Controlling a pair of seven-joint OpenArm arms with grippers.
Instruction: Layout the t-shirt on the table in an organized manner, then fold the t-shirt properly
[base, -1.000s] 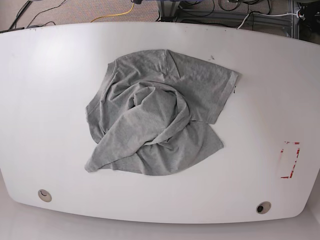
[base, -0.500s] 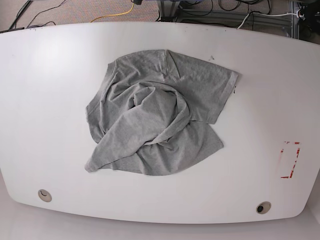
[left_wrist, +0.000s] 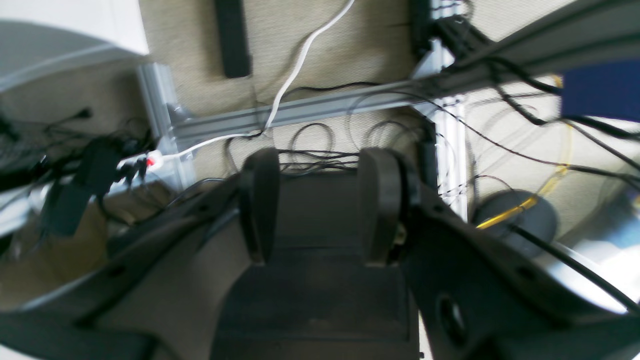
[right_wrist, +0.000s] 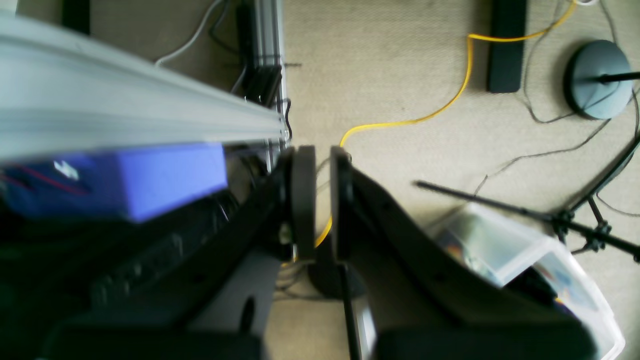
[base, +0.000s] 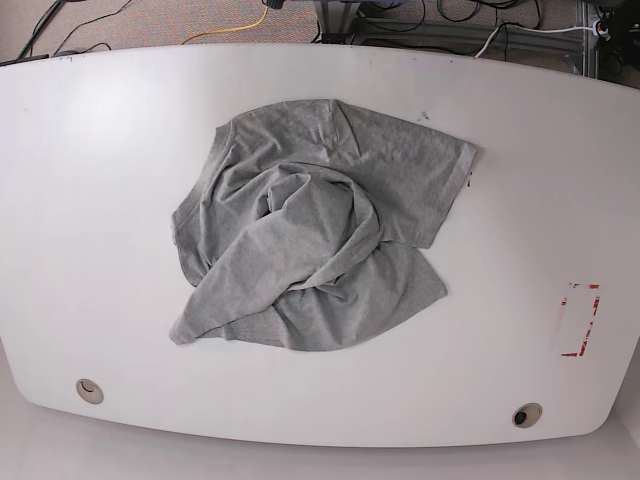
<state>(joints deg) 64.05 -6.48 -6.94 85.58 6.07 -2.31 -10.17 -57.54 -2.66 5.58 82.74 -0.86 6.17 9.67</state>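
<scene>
The grey t-shirt (base: 310, 230) lies crumpled and twisted in the middle of the white table (base: 100, 150), one sleeve spread toward the far right, no lettering showing. Neither gripper nor arm shows in the base view. In the left wrist view my left gripper (left_wrist: 319, 200) is part open and empty, its fingers (left_wrist: 257, 200) moderately apart, hanging over the floor and cables. In the right wrist view my right gripper (right_wrist: 322, 200) is shut with only a thin slit between the pads, empty, also over the floor. The shirt is out of both wrist views.
A red tape rectangle (base: 578, 320) marks the table's right side. Two round grommets (base: 89, 390) (base: 526, 414) sit near the front edge. Off the table are aluminium frame bars (left_wrist: 310, 107), a yellow cable (right_wrist: 425, 117), a clear plastic box (right_wrist: 525, 260) and a round stand base (right_wrist: 597, 77).
</scene>
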